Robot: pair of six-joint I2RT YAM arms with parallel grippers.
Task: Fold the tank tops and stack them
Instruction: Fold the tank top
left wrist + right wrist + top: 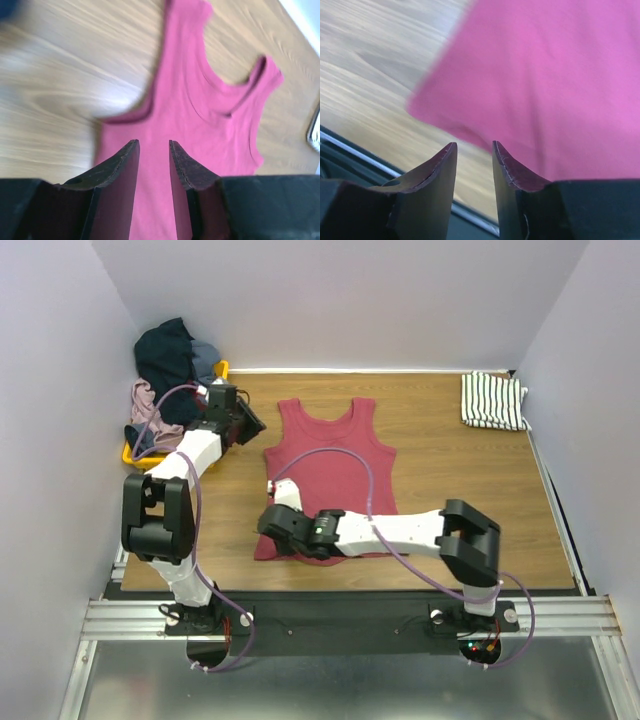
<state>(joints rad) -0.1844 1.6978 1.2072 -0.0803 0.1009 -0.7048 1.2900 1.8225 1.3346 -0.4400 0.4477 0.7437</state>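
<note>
The dark red tank top [330,430] lies flat in the middle of the wooden worktop [460,490], straps toward 12 o'clock and hem toward 6. My right jaws sit at its 7 o'clock corner, by the near end of the hem. They stand parted with nothing between them, and the cloth's corner is just ahead of the tips. Whether they touch the fabric I cannot tell. My left jaws are off the top's 10 o'clock side, near the left strap, also parted and empty and aimed across the garment. Just beside them, at 10 o'clock on the worktop, is the yellow tray [221,369], heaped with dark and pale clothes [165,355]. The striped tank top [492,400] lies folded at 2 o'clock, in the far right corner, well apart from the red one.
</note>
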